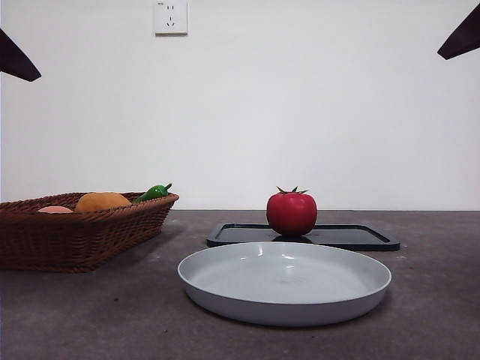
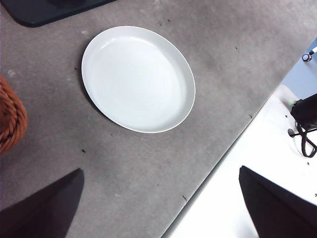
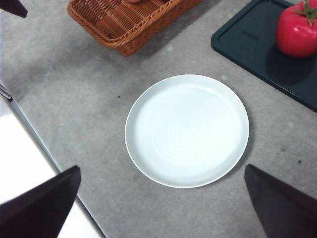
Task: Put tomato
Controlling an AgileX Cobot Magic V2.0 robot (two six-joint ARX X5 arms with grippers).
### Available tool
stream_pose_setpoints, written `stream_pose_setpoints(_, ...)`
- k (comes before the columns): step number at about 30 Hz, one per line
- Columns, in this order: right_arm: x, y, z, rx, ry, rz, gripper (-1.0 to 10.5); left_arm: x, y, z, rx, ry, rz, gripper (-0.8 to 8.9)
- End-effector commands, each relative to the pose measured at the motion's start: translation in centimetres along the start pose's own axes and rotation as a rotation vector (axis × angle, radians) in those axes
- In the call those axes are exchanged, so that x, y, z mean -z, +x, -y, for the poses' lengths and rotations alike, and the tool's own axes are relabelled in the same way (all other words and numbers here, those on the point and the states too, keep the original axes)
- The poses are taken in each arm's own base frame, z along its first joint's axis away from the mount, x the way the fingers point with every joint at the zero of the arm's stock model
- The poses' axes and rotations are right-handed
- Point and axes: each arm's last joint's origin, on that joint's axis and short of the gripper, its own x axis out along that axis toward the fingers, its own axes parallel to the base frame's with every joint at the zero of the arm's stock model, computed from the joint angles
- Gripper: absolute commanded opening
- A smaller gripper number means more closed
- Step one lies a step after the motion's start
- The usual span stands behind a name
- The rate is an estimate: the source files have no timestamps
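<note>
Room: white wall, grey table (image 1: 75, 315).
Tomato (image 1: 292, 213): on black tray (image 1: 352, 237), behind plate (image 1: 225, 289).
Left gripper (image 2: 161, 208), right gripper (image 3: 161, 208): both spread, empty, raised on either side of the plate.
Risk: we expect rolling if pinched off-centre.

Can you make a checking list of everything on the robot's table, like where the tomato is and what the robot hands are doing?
Surface: grey table, lightly specked.
Job's things: tomato upright on the black tray, behind the empty white plate.
Clutter: wicker basket with an orange fruit, a green pepper and something pinkish.
Hands: left hand and right hand both open, raised, holding nothing.
Cables: a black one off the table's edge.
Surroundings: white wall with a socket.
</note>
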Motion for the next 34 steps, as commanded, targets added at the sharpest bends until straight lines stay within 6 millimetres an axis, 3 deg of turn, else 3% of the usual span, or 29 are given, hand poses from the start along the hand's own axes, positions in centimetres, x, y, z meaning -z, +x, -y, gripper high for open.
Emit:
stream_pose_setpoints(1,-0.32,0.02,-0.12,-0.008,-0.019,0.008,4.9,-0.57,-0.3,0.25,0.006,0.024,0.018,4.89)
stream_pose_setpoints(3,-0.32,0.02,-0.12,-0.008,-0.019,0.008,4.0,-0.57,-0.3,0.25,0.006,0.024,0.018,4.49)
stream_pose_setpoints(8,-0.33,0.02,-0.12,-0.008,-0.019,0.01,1.0,-0.58,-0.3,0.25,0.006,0.025,0.019,1.72)
stream_pose_setpoints(11,-0.41,0.02,-0.12,-0.008,-0.022,0.017,0.1,-0.59,-0.3,0.25,0.006,0.026,0.019,0.12)
stream_pose_setpoints(34,-0.78,0.0,-0.13,-0.008,-0.027,0.055,0.1,-0.6,-0.3,0.25,0.006,0.026,0.02,0.08)
